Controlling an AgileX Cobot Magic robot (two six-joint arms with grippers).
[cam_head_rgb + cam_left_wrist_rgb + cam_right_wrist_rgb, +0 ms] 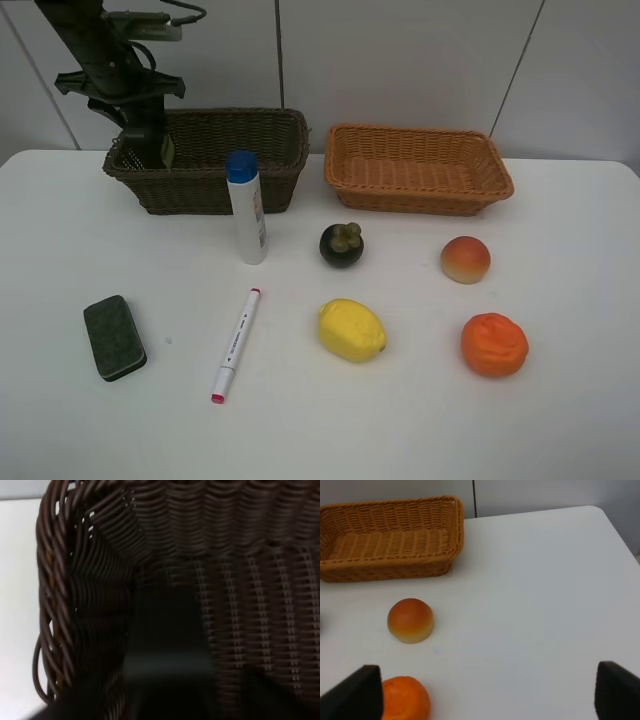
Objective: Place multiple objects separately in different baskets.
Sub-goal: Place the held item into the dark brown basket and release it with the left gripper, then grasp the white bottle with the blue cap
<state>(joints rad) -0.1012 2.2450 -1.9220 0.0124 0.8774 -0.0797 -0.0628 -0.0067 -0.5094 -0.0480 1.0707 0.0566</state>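
Note:
My left gripper [146, 140] reaches down into the left end of the dark brown basket [270, 135]. It is opening around a dark green pump bottle [165, 645], which shows only as a dark blur against the basket's wall [90, 605]. My right gripper [490, 695] is open and empty above the table, near the orange [405, 698] and peach [410, 620]. The light basket [418, 170] is empty. On the table are the blue-capped tube [247, 207] standing upright, the eraser [114, 337], marker [236, 344], mangosteen [341, 245], lemon [351, 330], orange [494, 344] and peach [465, 259].
The white table [560, 420] ends at a grey panelled wall behind the baskets. The light basket [390, 545] also shows in the right wrist view, beyond the peach. The right arm is out of the exterior high view.

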